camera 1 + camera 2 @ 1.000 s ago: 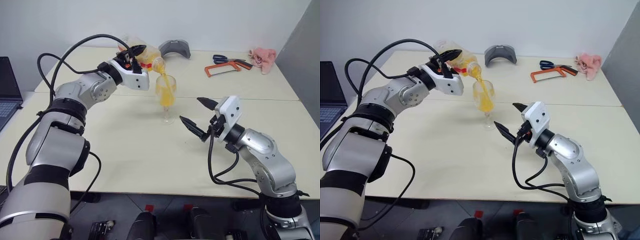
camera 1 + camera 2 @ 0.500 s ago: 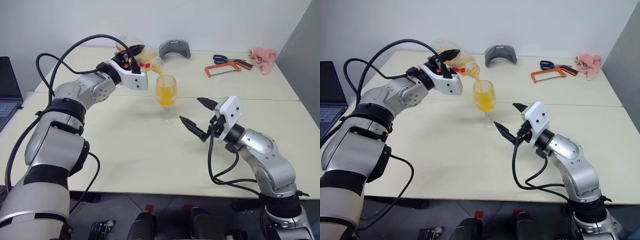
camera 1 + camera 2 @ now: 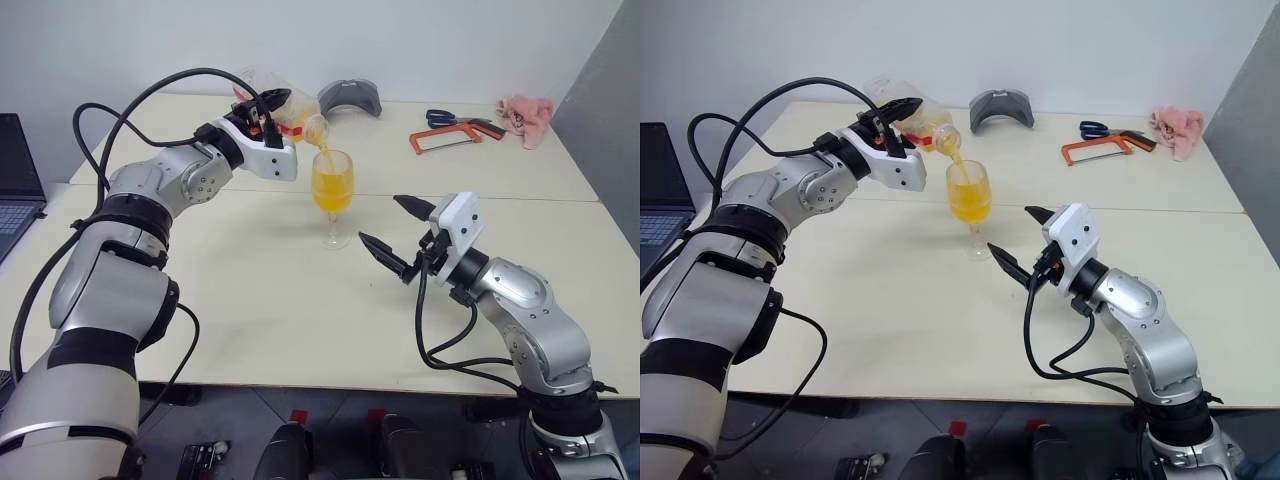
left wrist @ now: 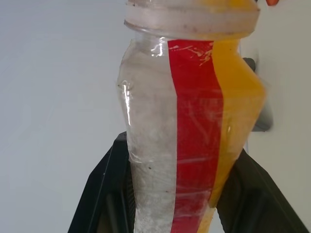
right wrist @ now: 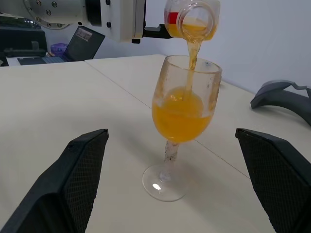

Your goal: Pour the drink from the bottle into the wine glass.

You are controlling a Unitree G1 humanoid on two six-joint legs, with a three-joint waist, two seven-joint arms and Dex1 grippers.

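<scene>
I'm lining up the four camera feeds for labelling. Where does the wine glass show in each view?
Left eye view: wine glass stands centre, under the tilted bottle.
Right eye view: wine glass stands centre, ahead of the open right gripper.
Left wrist view: the wine glass is not in it.
Right wrist view: wine glass stands centre.
Shared landmark: the bottle's red label.

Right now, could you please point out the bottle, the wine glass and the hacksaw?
bottle (image 5: pixel 193 18): right wrist view, open mouth.
wine glass (image 5: pixel 183 114): right wrist view, filled bowl.
hacksaw (image 3: pixel 447 139): left eye view, orange frame.
</scene>
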